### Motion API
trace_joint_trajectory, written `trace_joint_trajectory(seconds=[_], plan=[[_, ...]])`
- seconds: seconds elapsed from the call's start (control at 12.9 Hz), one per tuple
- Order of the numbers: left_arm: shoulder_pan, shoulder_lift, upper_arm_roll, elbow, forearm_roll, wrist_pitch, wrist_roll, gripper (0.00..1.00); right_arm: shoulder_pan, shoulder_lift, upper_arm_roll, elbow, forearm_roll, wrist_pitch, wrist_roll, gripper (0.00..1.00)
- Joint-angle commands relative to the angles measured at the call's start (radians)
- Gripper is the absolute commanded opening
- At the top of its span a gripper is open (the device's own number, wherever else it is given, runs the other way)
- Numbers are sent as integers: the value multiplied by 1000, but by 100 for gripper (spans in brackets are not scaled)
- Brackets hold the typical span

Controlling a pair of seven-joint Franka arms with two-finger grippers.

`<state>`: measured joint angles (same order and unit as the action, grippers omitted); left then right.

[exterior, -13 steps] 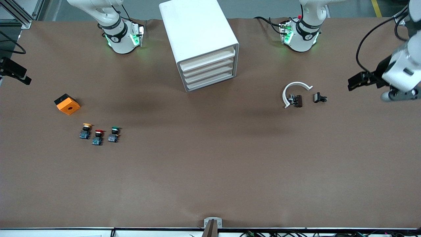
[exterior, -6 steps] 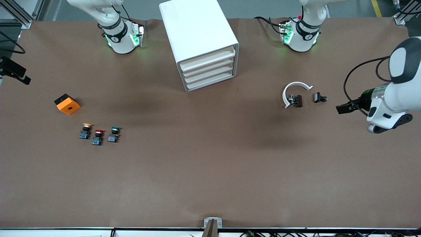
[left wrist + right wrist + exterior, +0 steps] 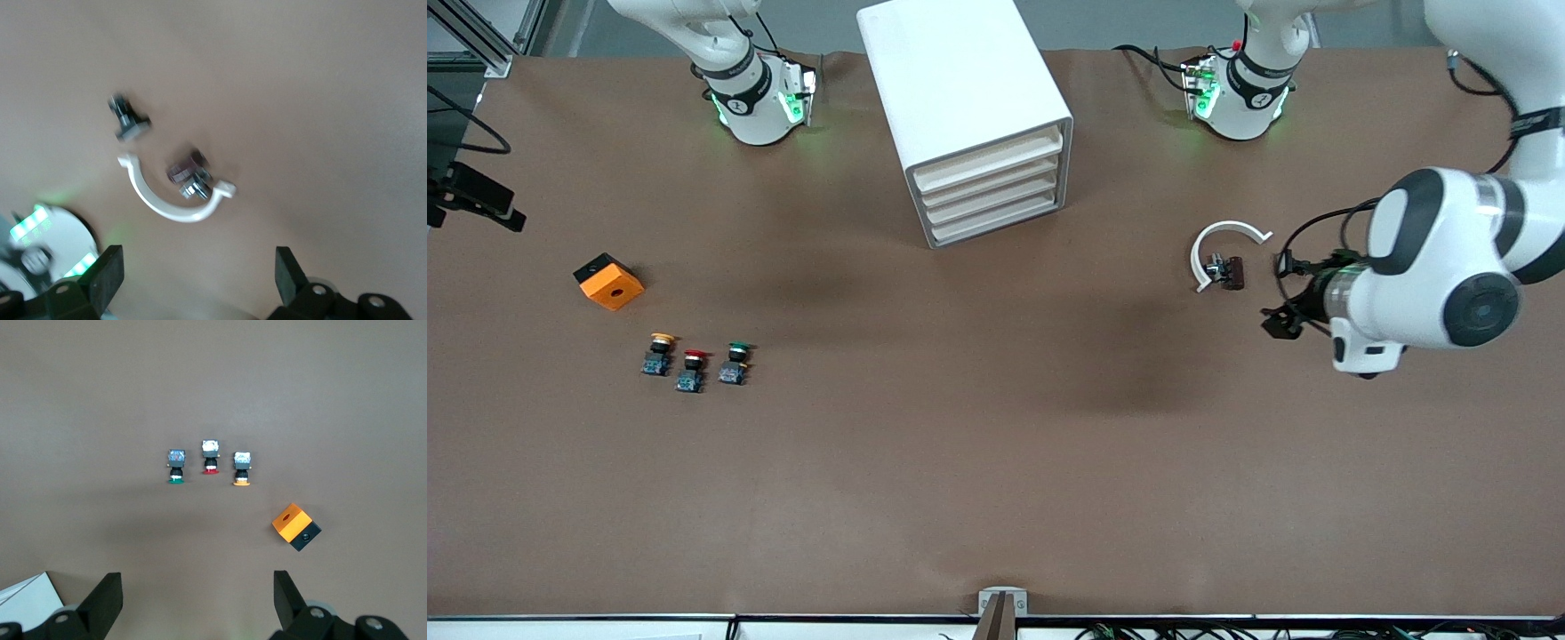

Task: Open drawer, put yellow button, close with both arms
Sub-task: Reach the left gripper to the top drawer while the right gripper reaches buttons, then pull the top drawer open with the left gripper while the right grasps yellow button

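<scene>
Left gripper (image 3: 193, 283): fingers spread apart and holding nothing; it hangs over the table toward the left arm's end, above the ground beside a white curved clip (image 3: 1224, 242) and two small dark parts (image 3: 1232, 272); in the left wrist view these lie just ahead of the fingertips
Right gripper (image 3: 193, 603): also spread wide and empty; it is high over the right arm's end of the table and looks down on the buttons; in the front view only a dark part of it shows at the edge (image 3: 476, 197)
Yellow button (image 3: 660, 352): below the right gripper, lying on its side on the table at the end of a short row, beside the red button (image 3: 690, 370) and then the green button (image 3: 735, 362); nothing touches it
Drawer (image 3: 989, 159): the uppermost one in the white cabinet (image 3: 960, 98); it looks fully pushed in, well apart from both grippers
Progress: judged from this, no step is done; the drawer must be opened, the yellow button picked and put inside, and the drawer closed with both arms; everything is left
Surface: brown matte cover over the whole table, slightly creased; an orange block (image 3: 609, 282) lies near the buttons
Room: grey floor and some metal frame show past the table edge; cables run along the edge nearest the front camera
</scene>
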<state>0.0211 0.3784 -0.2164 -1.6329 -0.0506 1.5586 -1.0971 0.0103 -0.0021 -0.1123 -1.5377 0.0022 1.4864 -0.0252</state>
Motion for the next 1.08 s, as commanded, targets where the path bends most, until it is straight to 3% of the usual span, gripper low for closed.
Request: trace_joint_trajectory(seconds=[0.0,0.23,0.31,0.54,0.77,1.0], plan=[[-30,80,0,44,-79,-14,-272,100,-30,83,5,-4,9,-23,-12,100],[-58,141,-3,70,-136,-23,-609,100,-35,204,3,-16,-22,4,-12,100],[-67,151,-1,70,-208,-34,-676,100,-45,232,3,-44,-36,59,-12,100],[-113,178,-1,70,-417,-35,-832,100,-81,235,3,-247,-42,343,-25,100],[-185,218,-1,71,-553,-43,-970,100,-108,244,3,-445,-41,651,-76,100],[-259,266,-1,105,-627,-119,-1151,100,-110,324,3,-522,-41,854,-78,100]])
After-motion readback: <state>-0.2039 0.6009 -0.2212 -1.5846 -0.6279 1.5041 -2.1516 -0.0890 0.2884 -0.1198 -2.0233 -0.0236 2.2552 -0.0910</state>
